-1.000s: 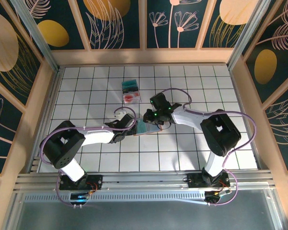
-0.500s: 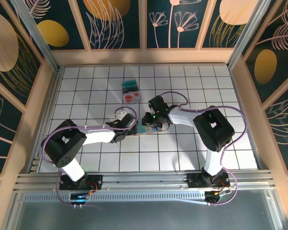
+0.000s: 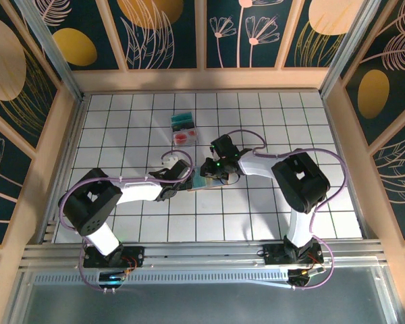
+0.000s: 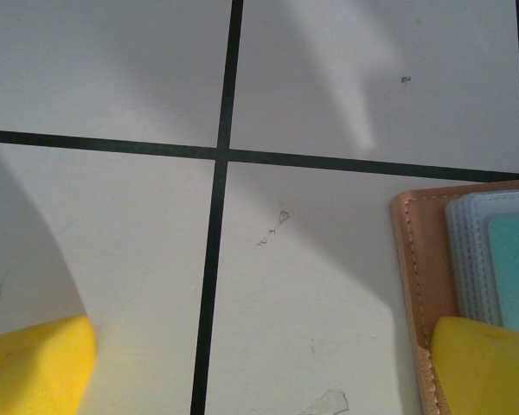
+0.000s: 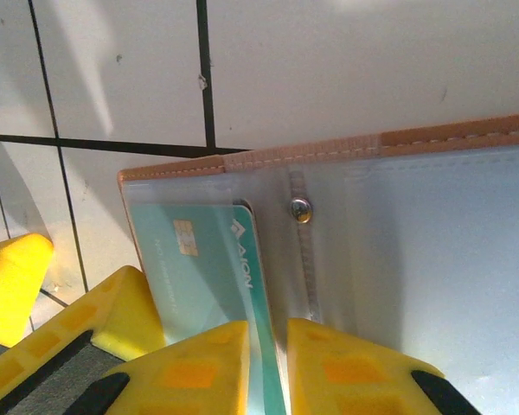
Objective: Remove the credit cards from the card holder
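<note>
The card holder (image 5: 372,143) lies open on the tiled table, tan border around a grey-blue inside with clear pockets. A teal credit card (image 5: 199,268) sits in its left pocket, right edge poking out past the pocket's opening. My right gripper (image 5: 268,363) is partly open around that edge, one yellow finger on each side. In the top view it (image 3: 212,169) hangs over the holder (image 3: 208,181). My left gripper (image 4: 259,372) is open; its right finger (image 4: 484,363) rests on the holder's tan edge (image 4: 411,259), beside the stacked credit cards (image 4: 502,259).
A small clear box (image 3: 184,129) with teal and red contents stands about two tiles behind the holder. My left gripper's yellow fingers (image 5: 112,311) show at the holder's left edge in the right wrist view. Wooden walls ring the table.
My right arm has swung left and its gripper has come down a little over the holder. The left arm has stayed in place, still open.
</note>
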{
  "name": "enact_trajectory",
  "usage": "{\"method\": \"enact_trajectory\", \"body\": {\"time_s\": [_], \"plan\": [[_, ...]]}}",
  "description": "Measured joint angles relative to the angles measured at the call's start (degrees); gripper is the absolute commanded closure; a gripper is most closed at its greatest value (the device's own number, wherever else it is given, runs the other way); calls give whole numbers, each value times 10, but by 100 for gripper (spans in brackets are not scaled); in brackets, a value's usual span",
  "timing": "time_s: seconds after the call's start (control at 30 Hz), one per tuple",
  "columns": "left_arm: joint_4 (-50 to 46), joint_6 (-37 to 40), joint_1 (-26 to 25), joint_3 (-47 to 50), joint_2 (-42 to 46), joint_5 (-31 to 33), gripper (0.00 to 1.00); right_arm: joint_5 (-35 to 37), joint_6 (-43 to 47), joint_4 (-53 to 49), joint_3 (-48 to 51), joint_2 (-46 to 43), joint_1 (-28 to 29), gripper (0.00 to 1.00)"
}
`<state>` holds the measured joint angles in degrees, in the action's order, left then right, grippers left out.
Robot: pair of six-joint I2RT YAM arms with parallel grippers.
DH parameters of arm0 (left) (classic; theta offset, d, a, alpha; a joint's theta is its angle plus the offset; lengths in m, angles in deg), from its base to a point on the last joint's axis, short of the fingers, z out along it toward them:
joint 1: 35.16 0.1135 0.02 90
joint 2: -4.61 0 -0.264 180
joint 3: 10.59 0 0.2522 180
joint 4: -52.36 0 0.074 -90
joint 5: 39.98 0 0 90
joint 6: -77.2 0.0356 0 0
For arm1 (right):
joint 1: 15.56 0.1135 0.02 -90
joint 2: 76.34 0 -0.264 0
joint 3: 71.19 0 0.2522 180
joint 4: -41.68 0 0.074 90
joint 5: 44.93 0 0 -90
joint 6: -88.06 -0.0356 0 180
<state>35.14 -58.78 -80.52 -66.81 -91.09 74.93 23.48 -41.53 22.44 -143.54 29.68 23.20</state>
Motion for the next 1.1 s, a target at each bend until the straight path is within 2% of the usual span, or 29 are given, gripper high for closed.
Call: {"method": "enact_trajectory", "body": {"time_s": [1.1], "plan": [[0,-2,0,0,-1,0,1,-31,-19,38,40,-33,-4,81]]}}
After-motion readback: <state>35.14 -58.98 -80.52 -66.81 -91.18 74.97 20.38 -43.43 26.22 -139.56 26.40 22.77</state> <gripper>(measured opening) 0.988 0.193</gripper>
